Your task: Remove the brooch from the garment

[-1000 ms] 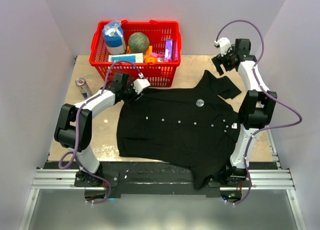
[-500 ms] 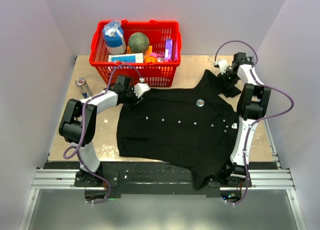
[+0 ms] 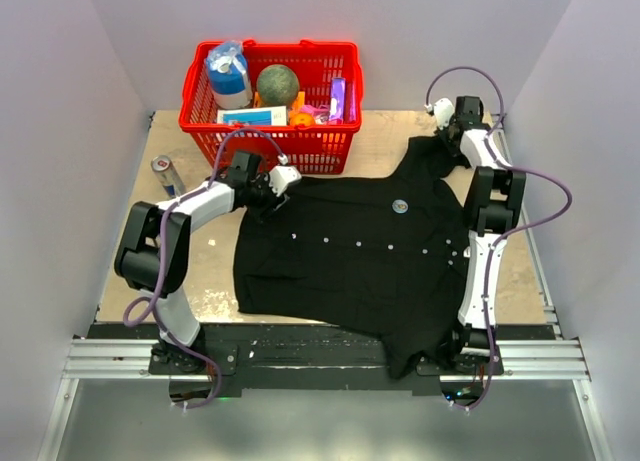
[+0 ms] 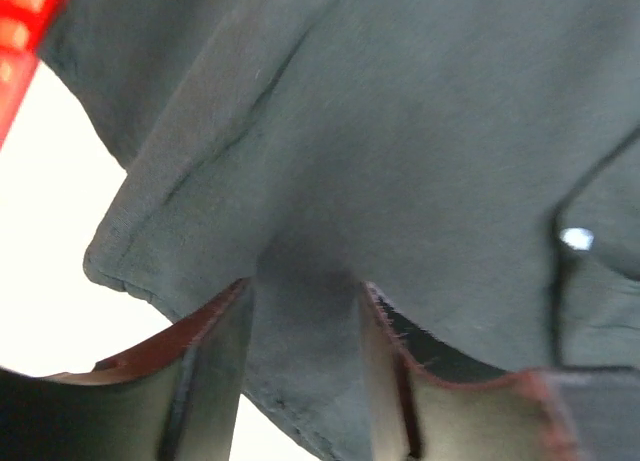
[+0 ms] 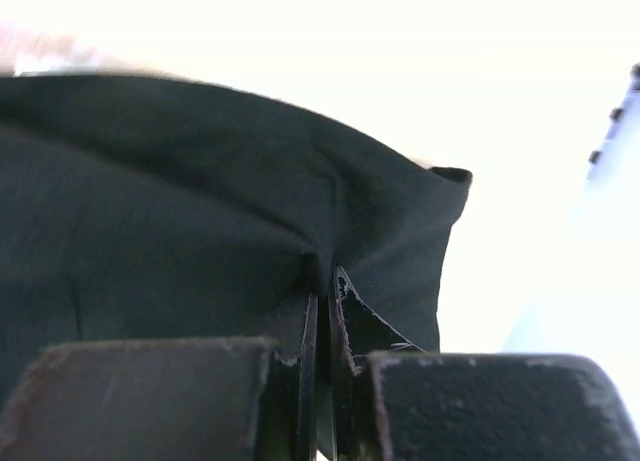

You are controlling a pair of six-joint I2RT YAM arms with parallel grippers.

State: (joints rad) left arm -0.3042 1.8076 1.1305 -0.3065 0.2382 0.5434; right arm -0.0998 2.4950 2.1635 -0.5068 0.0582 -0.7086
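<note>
Brooch (image 3: 400, 206) on the black shirt (image 3: 350, 261), not yet removed.
The silvery disc sits toward 1 o'clock of the shirt's middle, with neither arm near it. The left pincer (image 4: 300, 321) is half open at the shirt's 10 o'clock edge. The right pincer (image 5: 322, 311) is nipped tight on cloth at the 2 o'clock corner. By my judgement, reaching, gripping and pulling the brooch off all remain.

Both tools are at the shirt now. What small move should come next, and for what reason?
Probably draw the right tool slightly outward to tauten the garment. It pinches cloth and the left tool sits open at the opposite end, while the brooch sits on the cloth between them; flatter cloth should make it easier to take.
</note>
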